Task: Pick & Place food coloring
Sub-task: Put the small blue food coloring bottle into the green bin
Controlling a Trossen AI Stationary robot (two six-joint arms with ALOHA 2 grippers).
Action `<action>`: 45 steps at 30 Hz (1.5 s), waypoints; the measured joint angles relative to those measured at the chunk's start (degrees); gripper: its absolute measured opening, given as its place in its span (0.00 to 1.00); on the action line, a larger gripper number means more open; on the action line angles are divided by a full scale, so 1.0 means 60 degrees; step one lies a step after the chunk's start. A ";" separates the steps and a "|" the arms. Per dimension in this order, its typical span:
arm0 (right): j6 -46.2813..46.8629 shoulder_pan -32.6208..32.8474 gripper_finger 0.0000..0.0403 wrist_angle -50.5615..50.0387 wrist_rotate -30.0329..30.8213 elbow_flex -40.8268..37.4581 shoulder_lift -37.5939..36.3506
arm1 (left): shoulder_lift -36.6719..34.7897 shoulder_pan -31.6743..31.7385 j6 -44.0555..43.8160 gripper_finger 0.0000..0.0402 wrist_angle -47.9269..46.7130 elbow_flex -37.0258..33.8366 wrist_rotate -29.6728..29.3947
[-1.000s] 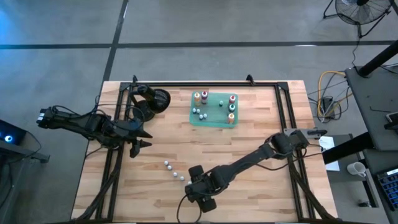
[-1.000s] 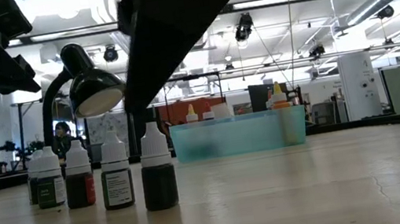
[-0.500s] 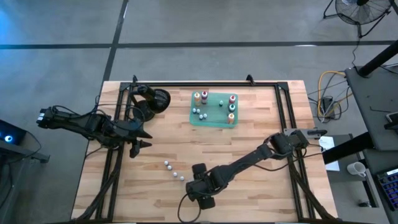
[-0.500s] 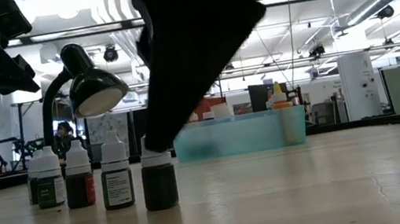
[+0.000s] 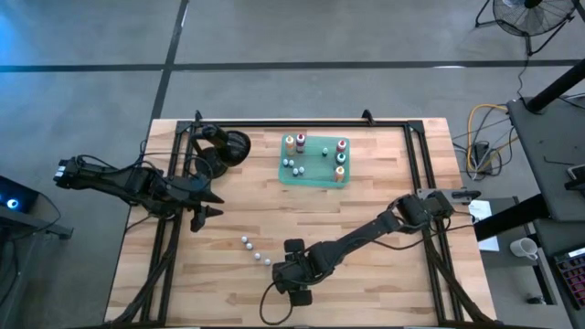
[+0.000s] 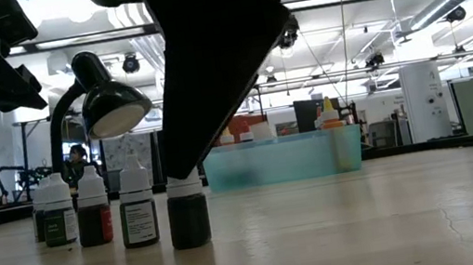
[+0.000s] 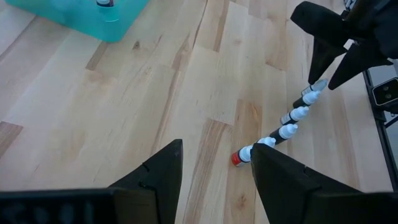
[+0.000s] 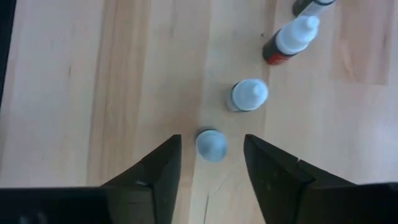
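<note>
Several small food coloring bottles stand upright on their bases in a slanting row on the wooden table [image 5: 245,241] [image 6: 93,210]. The bottle at the row's near right end [image 8: 211,144] [image 6: 188,217] has a whitish cap. My right gripper [image 8: 212,168] [image 5: 285,271] points down over it, open, one finger on either side of the cap with a gap on both sides. More food coloring bottles stand in the green tray [image 5: 302,176] at the back. My left gripper [image 7: 214,174] [image 5: 208,203] hangs open over the table's left side, holding nothing.
A black desk lamp [image 5: 228,146] [image 6: 111,109] stands at the back left, beside the tray [image 6: 278,159]. Black frame rails [image 5: 416,183] run along the table's left, right and far sides. Bare wood lies in the middle and at the near right.
My right gripper has rolled about its pointing line, and its fingers have come down around the cap of the row's end bottle. In the low view that cap, free a second ago, is now partly covered by a finger. The bottles have kept still.
</note>
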 joint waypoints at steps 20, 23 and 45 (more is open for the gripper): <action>0.0019 -0.0079 0.28 0.0172 -0.0280 -0.0087 0.0000 | 0.0000 -0.0003 0.0000 0.41 0.0000 0.0000 -0.0015; 0.0019 -0.0118 0.25 0.0164 -0.0278 -0.0087 0.0000 | 0.0003 0.0000 0.0000 0.41 -0.0004 0.0000 -0.0015; 0.1782 -0.0300 0.14 -0.1567 0.1531 0.0004 -0.0646 | 0.0002 0.0000 0.0000 0.41 -0.0004 0.0000 -0.0015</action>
